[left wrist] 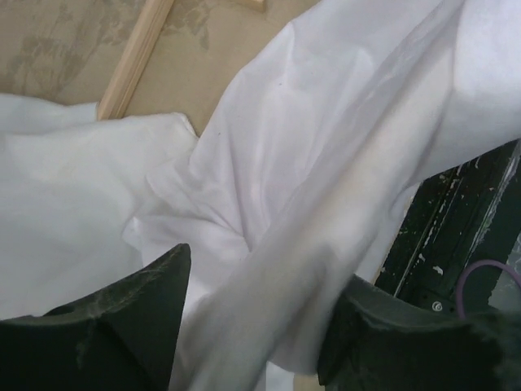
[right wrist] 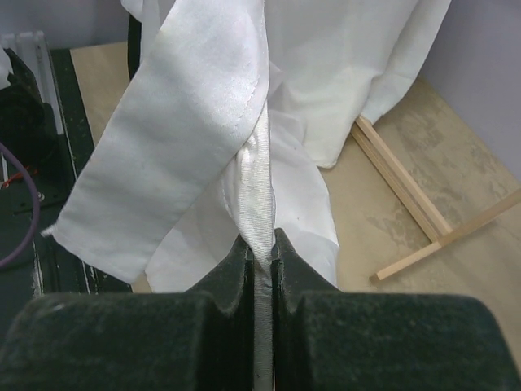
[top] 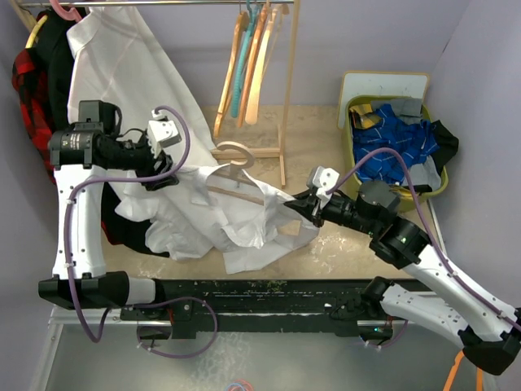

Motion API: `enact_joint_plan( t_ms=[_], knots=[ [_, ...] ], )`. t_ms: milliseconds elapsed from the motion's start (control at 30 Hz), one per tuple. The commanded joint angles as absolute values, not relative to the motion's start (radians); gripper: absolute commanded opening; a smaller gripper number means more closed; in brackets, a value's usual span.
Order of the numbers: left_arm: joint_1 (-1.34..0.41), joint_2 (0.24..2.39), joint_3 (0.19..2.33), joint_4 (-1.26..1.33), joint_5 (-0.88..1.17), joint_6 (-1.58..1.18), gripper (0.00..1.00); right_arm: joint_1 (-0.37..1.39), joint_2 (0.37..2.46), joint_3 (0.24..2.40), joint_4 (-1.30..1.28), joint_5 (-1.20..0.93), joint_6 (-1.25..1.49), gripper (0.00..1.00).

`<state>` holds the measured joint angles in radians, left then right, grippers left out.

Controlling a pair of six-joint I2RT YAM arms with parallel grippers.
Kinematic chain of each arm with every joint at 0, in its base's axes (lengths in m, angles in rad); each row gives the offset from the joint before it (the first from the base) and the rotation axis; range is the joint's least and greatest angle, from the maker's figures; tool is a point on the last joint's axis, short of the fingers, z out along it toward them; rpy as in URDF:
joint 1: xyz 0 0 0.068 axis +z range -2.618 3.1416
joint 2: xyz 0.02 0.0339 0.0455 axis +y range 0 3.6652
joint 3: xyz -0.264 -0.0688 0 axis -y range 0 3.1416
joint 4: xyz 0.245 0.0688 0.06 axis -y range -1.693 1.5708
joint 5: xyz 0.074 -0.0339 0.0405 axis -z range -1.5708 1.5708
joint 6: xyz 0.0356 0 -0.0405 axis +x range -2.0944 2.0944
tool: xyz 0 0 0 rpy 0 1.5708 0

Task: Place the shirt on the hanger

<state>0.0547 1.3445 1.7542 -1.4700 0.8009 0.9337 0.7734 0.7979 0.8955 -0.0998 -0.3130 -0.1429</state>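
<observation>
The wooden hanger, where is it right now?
In the top view the hanger is held up off the table in the neck opening of the crumpled shirt, between the left hand and right hand, just in front of the wooden rack.

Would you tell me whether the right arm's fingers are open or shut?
Shut: in the right wrist view the black fingers pinch a fold of wrinkled white shirt.

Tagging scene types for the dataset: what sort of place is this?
Probably a mock closet corner in a lab: a metal clothes rail with a smooth white garment hanging, wooden and teal hangers beside it, and a yellow-green laundry basket of blue patterned cloth.
</observation>
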Motion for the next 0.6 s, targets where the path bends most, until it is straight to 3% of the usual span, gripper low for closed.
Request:
enact_joint_plan(
  t_ms=[0, 33, 233, 367, 433, 567],
  knots=[
    [0.117, 1.352, 1.844, -1.466, 0.780, 0.922, 0.90, 0.758, 0.784, 0.938, -0.140, -0.254, -0.147, 0.00],
    [0.117, 1.351, 1.875, -1.463, 0.790, 0.887, 0.99, 0.758, 0.794, 0.938, -0.130, -0.250, -0.135, 0.00],
    [0.116, 1.373, 2.215, -1.475, 0.879, 0.661, 0.99, 0.758, 0.869, 0.975, -0.138, -0.268, -0.143, 0.00],
    [0.116, 1.406, 2.498, -1.457, 0.810, 0.540, 0.99, 0.759, 0.901, 1.035, -0.135, -0.307, -0.133, 0.00],
    [0.116, 1.415, 2.581, -1.311, 0.617, 0.289, 0.99, 0.762, 0.923, 1.075, -0.116, -0.345, -0.117, 0.00],
    [0.122, 1.423, 2.660, -1.080, -0.157, -0.108, 0.99, 0.812, 1.023, 1.211, -0.107, -0.301, -0.054, 0.00]
  ],
)
